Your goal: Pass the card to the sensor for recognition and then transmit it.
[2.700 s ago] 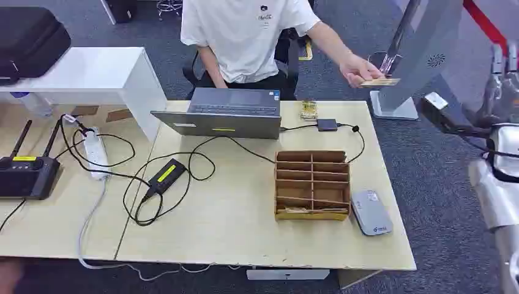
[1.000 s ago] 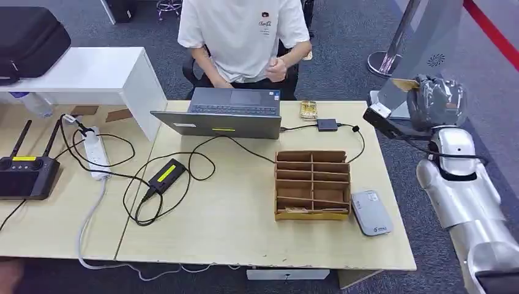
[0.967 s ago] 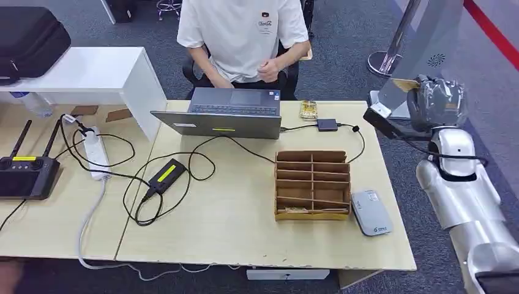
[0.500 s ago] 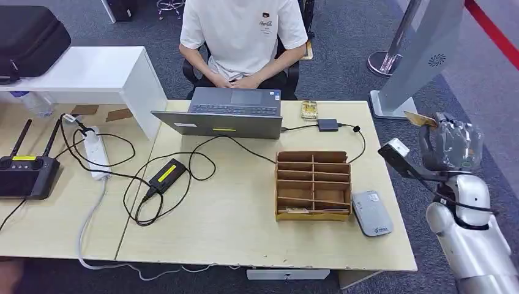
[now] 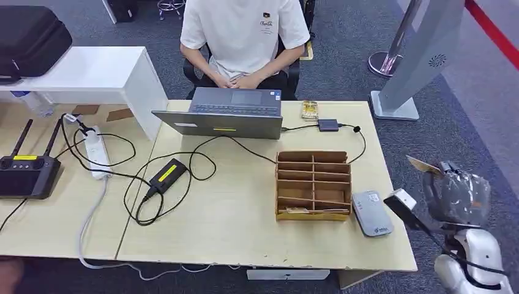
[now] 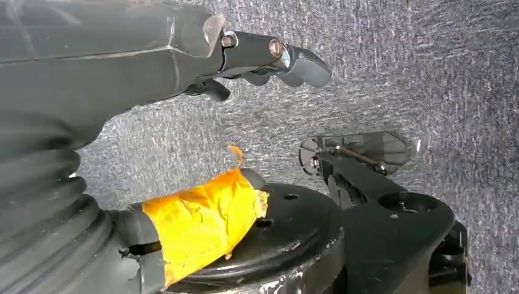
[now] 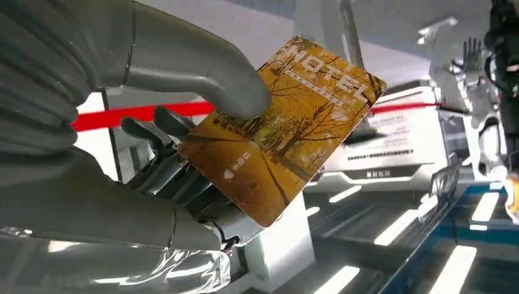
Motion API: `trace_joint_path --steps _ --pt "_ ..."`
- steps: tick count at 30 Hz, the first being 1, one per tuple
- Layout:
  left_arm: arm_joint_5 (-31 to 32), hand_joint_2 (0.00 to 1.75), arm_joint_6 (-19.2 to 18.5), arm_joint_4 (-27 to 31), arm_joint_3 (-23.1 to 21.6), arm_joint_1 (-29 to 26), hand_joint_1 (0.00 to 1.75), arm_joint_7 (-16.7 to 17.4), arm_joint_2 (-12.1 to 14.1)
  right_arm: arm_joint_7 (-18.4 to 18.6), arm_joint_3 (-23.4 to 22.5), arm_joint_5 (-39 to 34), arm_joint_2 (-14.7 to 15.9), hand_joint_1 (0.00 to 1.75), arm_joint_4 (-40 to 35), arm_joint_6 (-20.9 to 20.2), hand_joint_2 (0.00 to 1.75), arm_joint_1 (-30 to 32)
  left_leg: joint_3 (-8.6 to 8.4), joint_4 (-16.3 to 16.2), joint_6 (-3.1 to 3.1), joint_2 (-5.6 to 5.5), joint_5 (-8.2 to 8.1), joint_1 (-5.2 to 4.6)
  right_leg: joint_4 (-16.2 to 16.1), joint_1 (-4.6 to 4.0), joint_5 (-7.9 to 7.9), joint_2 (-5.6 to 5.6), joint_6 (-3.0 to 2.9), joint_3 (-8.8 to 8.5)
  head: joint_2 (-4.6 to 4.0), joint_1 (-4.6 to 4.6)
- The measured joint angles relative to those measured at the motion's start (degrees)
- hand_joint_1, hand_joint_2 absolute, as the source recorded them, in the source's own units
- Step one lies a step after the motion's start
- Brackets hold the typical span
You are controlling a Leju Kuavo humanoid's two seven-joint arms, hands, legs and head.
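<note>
Right hand (image 5: 456,196) grips the card (image 7: 283,125) between thumb and fingers; it hangs off the counter's (image 5: 245,239) right edge, near the front right corner. The sensor (image 5: 371,212), a grey pad, lies flat on the counter by that corner, just beside the sorter (image 5: 312,185).

Judged step: carrying the card to the sensor. To do it well, bring the hand in over the right edge, level the card so its face lies parallel above the pad, and hold steady until it reads. Keep the pinch firm; much of the card projects past the thumb and could slip. Left hand (image 6: 122,67): fingers open, holding nothing.
</note>
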State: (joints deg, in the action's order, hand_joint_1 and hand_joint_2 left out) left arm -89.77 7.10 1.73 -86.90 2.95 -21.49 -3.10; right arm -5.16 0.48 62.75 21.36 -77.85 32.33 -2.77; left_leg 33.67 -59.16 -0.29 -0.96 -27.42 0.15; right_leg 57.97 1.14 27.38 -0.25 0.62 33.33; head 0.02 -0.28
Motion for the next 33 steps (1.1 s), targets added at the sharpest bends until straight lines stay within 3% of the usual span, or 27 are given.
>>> trace_joint_path --steps 13,33 --pt "0.37 1.75 0.72 0.00 0.00 0.04 0.00 0.33 -0.22 -0.09 0.46 2.21 -5.09 1.75 2.84 0.74 1.75 2.47 -0.01 0.00 -0.01 0.02 0.01 0.00 0.01 0.01 0.00 0.02 0.00 -0.01 0.00 0.00" --pt "0.50 1.75 1.18 0.00 0.00 0.15 0.00 1.42 -0.33 0.83 2.01 3.24 -8.77 1.75 9.61 1.36 1.75 2.91 -0.01 0.00 -0.01 0.02 0.01 0.00 0.00 0.00 0.00 0.02 0.00 0.00 0.00 0.02"
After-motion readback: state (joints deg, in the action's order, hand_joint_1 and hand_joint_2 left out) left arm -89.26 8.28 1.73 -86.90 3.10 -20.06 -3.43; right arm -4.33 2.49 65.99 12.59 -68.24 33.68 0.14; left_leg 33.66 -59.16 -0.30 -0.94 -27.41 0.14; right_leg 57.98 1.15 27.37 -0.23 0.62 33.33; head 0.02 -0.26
